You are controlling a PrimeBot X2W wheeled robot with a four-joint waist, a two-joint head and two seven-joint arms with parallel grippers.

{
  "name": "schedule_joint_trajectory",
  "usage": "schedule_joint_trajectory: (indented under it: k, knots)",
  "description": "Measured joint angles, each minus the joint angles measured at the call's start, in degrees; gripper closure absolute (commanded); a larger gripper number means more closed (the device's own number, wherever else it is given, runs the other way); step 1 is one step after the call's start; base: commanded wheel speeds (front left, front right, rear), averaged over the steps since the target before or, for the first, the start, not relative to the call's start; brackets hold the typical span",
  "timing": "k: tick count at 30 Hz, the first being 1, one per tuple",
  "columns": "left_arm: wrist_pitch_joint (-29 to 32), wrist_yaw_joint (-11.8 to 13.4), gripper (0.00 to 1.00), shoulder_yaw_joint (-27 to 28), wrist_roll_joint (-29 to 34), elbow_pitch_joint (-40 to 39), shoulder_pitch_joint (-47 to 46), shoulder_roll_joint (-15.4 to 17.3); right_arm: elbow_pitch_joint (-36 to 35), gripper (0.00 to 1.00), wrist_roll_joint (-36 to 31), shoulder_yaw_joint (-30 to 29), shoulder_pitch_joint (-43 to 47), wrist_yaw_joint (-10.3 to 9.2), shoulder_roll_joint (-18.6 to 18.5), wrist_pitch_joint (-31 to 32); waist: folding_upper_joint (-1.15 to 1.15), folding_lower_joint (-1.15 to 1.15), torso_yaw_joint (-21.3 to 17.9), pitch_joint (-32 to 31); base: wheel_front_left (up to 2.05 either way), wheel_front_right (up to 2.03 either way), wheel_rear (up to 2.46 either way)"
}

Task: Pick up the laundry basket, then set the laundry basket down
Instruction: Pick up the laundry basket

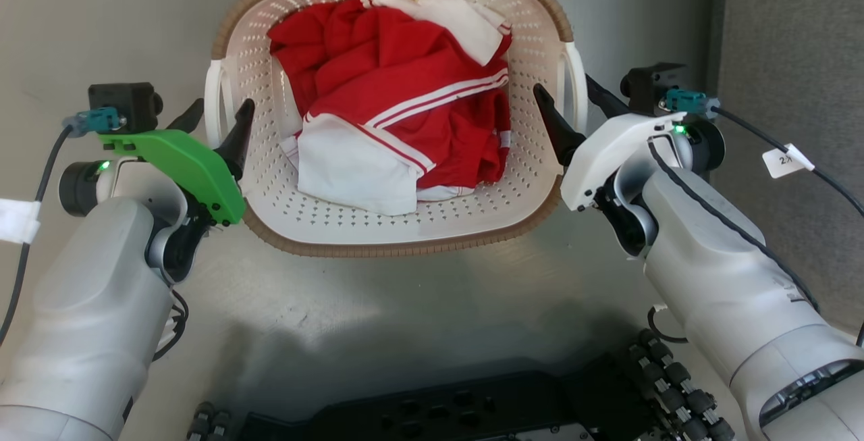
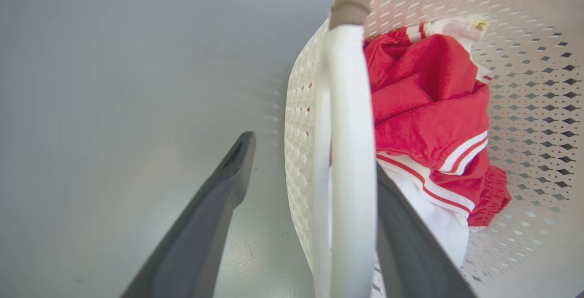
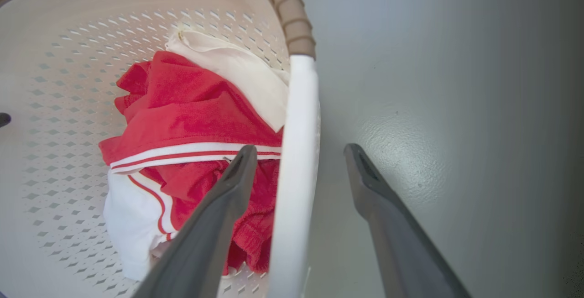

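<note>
The cream-white perforated plastic laundry basket with brown woven-look rim sits on the grey floor, seemingly not lifted. The left gripper and right gripper each straddle a white side handle, fingers wide, unclamped. Gripping, lifting and setting down all look left to do.

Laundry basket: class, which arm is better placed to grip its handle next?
Right, marginally. Both open grippers straddle handles, but the right gripper has the right handle centred; the left gripper has the left handle against its inner finger.
</note>
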Motion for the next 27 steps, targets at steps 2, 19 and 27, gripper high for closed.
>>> schedule_joint_trajectory:
  k: [2, 19, 27]
  knots:
    - [0.20, 0.00, 0.00, -0.86, -0.56, 0.21, -0.40, -0.02, 0.38, 0.00, 0.69, 0.64, -0.60, -0.01, 0.00, -0.01, 0.00, 0.00, 0.11, 0.74, 0.00, 0.00, 0.00]
    - [-0.40, 0.14, 1.00, -6.16, -4.80, 2.01, -2.78, -0.52, 2.77, 1.00, 6.10, 5.13, -2.87, -1.02, 0.47, -0.53, 0.00, 0.00, 0.71, 1.27, 0.00, 0.00, 0.00]
    - [-1.41, 0.16, 1.00, -8.53, -6.81, 4.05, -2.79, -0.52, 4.16, 1.00, 7.23, 7.05, -3.34, -1.01, 0.66, -1.55, 0.00, 0.00, 0.68, -0.92, 0.00, 0.00, 0.00]
